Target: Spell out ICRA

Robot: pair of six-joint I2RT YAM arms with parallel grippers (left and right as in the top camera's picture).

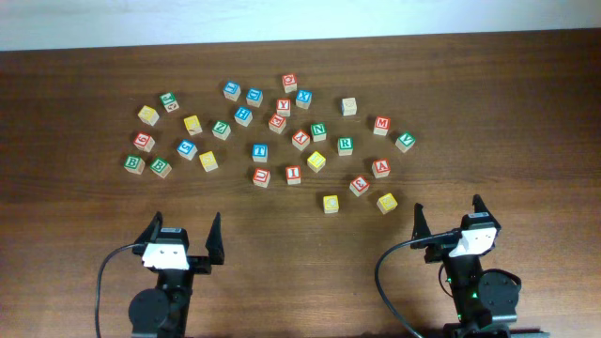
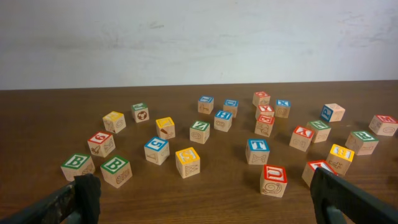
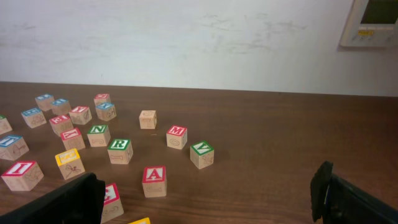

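Many wooden letter blocks lie scattered on the brown table. The red I block lies mid-table and also shows in the right wrist view. The red E block lies half behind my right gripper's left finger in the right wrist view. The red A block and the green R block lie nearby. My left gripper and right gripper are both open and empty, near the front edge, short of the blocks.
A red D block lies left of the I. Two green B blocks sit at the far left. Yellow blocks lie closest to my right gripper. A wall panel hangs behind.
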